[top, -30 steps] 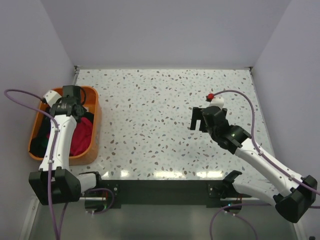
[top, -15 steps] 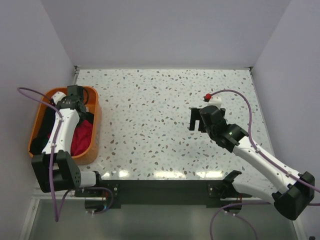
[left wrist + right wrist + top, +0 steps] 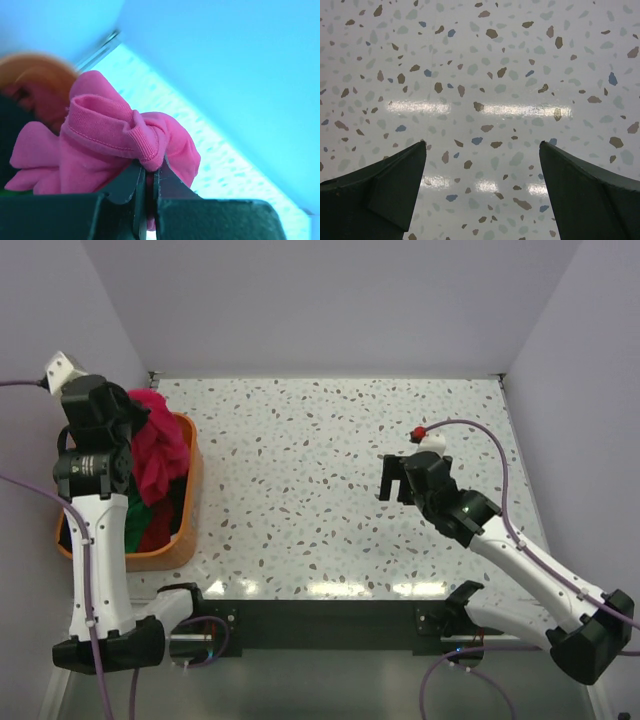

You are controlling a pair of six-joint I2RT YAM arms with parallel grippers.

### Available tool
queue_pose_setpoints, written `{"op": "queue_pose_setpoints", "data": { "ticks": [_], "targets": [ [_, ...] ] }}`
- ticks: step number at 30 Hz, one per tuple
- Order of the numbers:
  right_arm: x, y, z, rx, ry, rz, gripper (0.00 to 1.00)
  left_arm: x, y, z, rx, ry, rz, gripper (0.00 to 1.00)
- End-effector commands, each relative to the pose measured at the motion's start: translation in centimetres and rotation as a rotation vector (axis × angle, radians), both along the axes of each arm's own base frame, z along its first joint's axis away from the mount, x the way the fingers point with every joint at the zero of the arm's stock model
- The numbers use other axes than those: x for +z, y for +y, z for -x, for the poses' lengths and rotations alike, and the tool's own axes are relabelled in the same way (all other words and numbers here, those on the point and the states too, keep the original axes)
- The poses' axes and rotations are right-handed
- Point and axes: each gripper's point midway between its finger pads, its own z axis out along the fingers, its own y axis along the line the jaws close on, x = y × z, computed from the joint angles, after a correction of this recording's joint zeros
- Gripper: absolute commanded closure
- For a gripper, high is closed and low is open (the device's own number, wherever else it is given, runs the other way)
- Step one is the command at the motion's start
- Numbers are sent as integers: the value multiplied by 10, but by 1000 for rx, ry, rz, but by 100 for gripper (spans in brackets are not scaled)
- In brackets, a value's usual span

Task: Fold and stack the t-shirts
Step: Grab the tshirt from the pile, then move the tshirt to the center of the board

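Left gripper point(image 3: 149, 176) is clamped tight on a fold of the crimson-pink t-shirt point(image 3: 157, 445), upper left of the top view. The shirt is bunched and hangs over the orange tub point(image 3: 192, 490). Green t-shirt point(image 3: 135, 522) and dark red t-shirt point(image 3: 162, 530) lie in the tub below it. Right gripper point(image 3: 482, 145) is spread wide, holding nothing, above the speckled table point(image 3: 300, 440) at right centre.

Table point(image 3: 300, 460) open mid-span, orange tub point(image 3: 193, 490) — pink t-shirt point(image 3: 158, 445) above — far left
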Motion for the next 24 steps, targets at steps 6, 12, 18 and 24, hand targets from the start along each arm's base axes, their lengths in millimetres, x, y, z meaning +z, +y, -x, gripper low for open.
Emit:
{"op": "queue_pose_setpoints", "data": {
  "ticks": [6,12,18,24],
  "targets": [
    [48,-18,-7,-94,-141,-22,1,182,-67,-22,-377,-517,-43,100],
    [60,-27,3,-118,-130,-22,1,156,-190,-62,-598,-426,-81,100],
    [63,-52,15,-199,-108,35,1,125,-308,-54,-880,-338,-144,100],
    [62,-87,32,-359,-80,97,1,83,-312,-45,-840,-264,-149,71]
  ]
}}
